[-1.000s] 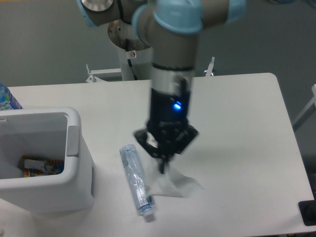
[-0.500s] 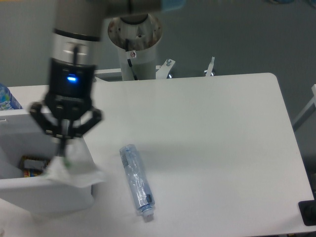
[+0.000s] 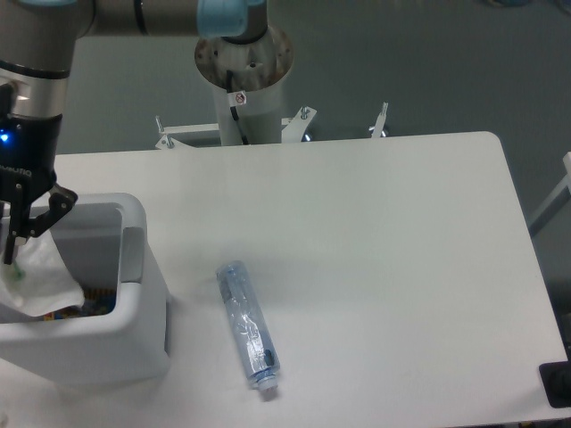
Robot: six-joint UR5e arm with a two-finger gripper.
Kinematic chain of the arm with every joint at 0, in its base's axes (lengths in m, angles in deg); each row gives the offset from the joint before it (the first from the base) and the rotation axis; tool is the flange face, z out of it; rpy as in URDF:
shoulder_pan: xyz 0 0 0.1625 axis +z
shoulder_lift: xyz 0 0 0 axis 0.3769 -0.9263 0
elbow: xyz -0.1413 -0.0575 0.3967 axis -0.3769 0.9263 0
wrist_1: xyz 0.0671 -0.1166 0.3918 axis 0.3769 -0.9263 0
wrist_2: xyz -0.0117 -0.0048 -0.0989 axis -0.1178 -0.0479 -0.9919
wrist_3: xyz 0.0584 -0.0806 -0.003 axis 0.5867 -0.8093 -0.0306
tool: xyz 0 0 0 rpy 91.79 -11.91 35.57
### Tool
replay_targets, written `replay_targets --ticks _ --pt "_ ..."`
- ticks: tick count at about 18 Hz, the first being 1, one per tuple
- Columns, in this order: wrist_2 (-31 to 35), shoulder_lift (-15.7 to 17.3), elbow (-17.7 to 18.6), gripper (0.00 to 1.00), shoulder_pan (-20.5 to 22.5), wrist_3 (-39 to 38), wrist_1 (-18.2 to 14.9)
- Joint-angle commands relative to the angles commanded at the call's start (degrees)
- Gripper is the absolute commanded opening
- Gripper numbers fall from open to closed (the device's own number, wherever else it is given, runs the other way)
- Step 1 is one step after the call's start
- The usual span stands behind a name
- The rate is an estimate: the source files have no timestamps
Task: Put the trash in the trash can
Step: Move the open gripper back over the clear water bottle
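Crumpled whitish plastic wrapper (image 3: 37, 276) pinched at its top by the gripper (image 3: 12, 259), hanging over the open mouth of the white trash can (image 3: 134, 312), its lower folds spreading down inside between the bin's walls. Gripper fingers closed on the wrapper's upper edge, at the far left edge of the view and partly cut off by it. Above the fingers, a dark gripper body with a small blue light, then the grey wrist of the UR5e arm (image 3: 40, 53) running up and across the top of the view to a light-blue joint cap.

Trash can at the near left corner of the white table (image 3: 384, 267): rectangular, rounded corners, thick rim, a greyish tab (image 3: 132, 254) on its right side. Inside, under the wrapper, a sliver of a colourful orange-blue packet (image 3: 85, 308) just visible.

Second piece of trash, a flattened clear bluish plastic bottle (image 3: 248, 328), lying flat on the table to the right of the bin, apart from it, long axis running toward the near edge, cap end nearest the camera.

Behind the table's far edge, the arm's round base pedestal (image 3: 243, 80) with a small red-and-white label, flanked by metal brackets.
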Motion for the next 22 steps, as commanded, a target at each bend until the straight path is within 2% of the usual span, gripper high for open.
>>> replay_targets --ticks 1,3,8,9,12,16,22 --pt "0.1 -0.1 0.0 1.00 0.2 -0.4 0.0" --pt "0.3 -0.2 0.4 1.00 1.6 -1.0 -0.2" --pt "0.1 0.3 0.7 1.00 12.5 -3.8 -0.1" --pt "0.2 -0.6 0.2 1.00 16.7 -3.9 -0.1" --pt "0.4 -2.1 0.3 1.00 22.0 -3.2 -0.1" --pt "0.5 -4.2 0.0 1.00 26.7 -1.6 -0.1" --pt "2.4 -9.4 0.1 1.00 27.9 8.1 -0.2"
